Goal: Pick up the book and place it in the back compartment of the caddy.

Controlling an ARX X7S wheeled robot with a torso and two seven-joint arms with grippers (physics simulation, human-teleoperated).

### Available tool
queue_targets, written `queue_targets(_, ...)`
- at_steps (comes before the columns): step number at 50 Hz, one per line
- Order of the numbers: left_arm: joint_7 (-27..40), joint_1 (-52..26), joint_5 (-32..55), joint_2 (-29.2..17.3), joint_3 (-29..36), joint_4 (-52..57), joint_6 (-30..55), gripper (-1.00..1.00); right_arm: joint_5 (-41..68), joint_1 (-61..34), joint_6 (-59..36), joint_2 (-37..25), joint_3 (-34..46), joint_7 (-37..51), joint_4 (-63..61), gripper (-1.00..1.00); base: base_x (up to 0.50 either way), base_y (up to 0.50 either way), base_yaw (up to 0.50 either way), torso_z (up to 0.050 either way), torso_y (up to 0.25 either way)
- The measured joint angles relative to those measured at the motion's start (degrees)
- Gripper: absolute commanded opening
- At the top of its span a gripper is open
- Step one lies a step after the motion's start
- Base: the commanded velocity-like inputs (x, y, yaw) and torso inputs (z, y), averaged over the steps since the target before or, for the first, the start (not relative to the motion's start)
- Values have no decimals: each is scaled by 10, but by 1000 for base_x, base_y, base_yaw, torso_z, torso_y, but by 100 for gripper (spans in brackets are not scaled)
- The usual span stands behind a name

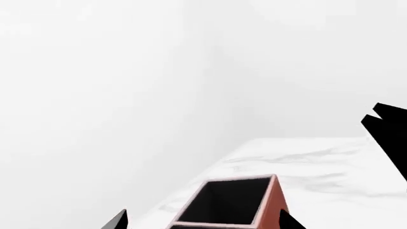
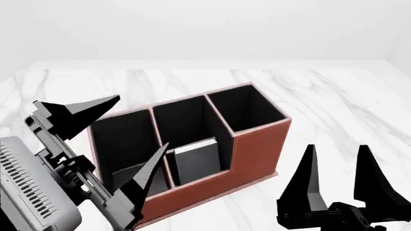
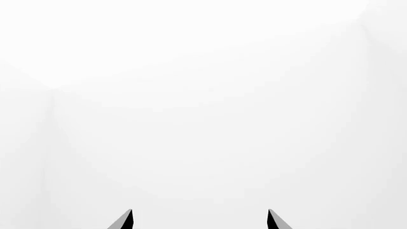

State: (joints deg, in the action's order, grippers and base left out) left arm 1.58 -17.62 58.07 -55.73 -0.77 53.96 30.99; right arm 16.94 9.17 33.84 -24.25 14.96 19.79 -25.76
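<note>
Book upright in caddy, beside spread left fingers

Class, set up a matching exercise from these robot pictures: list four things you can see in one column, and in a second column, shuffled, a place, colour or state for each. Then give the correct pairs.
Things
1. book
2. caddy
3. left gripper
4. right gripper

Descriptions
A. reddish-brown outside, black lining
B. open, empty, fingers pointing up, beside the caddy's taller end
C. standing inside a low cell of the caddy
D. open, empty, over the caddy's low end

Pairs: 1-C, 2-A, 3-D, 4-B
</note>
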Motion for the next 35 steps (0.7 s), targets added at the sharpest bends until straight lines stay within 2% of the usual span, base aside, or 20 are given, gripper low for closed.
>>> queue_targets(7,-7,161,-131,82,-56,-30,-121,100,3,-1,-1,-3,-6,4,-4,100,0,0,0,0,0)
queue_targets(15,-13,287,-197,161,-125,-71,-234,100,2,2,3,-4,-11,8,-6,100,0,0,0,0,0)
queue_targets(25,-22,372,-238,224,-185,-110,-326,100,-1,4,9,-3,-16,12,-6,100,0,0,0,0,0)
queue_targets(35,-24,404,-259,274,-222,-148,-394,100,-4,11,21,-4,-32,21,-14,100,0,0,0,0,0)
